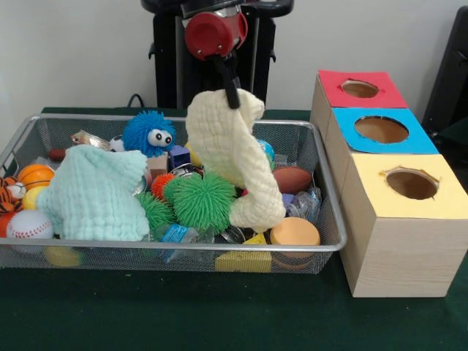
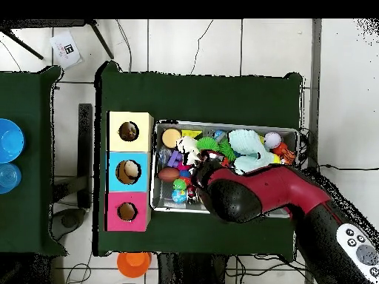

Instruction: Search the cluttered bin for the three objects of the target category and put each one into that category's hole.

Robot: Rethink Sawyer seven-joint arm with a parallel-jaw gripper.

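Observation:
The bin (image 1: 183, 249) of silver wire mesh stands on the green table, full of toys; it also shows in the overhead view (image 2: 222, 124). My gripper (image 1: 231, 92) hangs over the bin's middle, shut on the top of a cream knitted cloth (image 1: 230, 157). The cloth hangs down with its lower end resting among the toys. In the overhead view the arm (image 2: 252, 191) hides the gripper; a bit of the cloth (image 2: 190, 150) shows. The blue-topped hole (image 1: 381, 129) is the middle of three boxes right of the bin, and shows in the overhead view (image 2: 127, 171).
A mint cloth (image 1: 95, 194), green spiky balls (image 1: 203, 201), a blue fuzzy toy (image 1: 148, 134), a baseball (image 1: 29, 224), a brown football (image 1: 292, 179) and an orange disc (image 1: 295, 232) lie in the bin. The red-topped hole (image 1: 360, 89) and the yellow-topped hole (image 1: 412, 183) flank the blue one.

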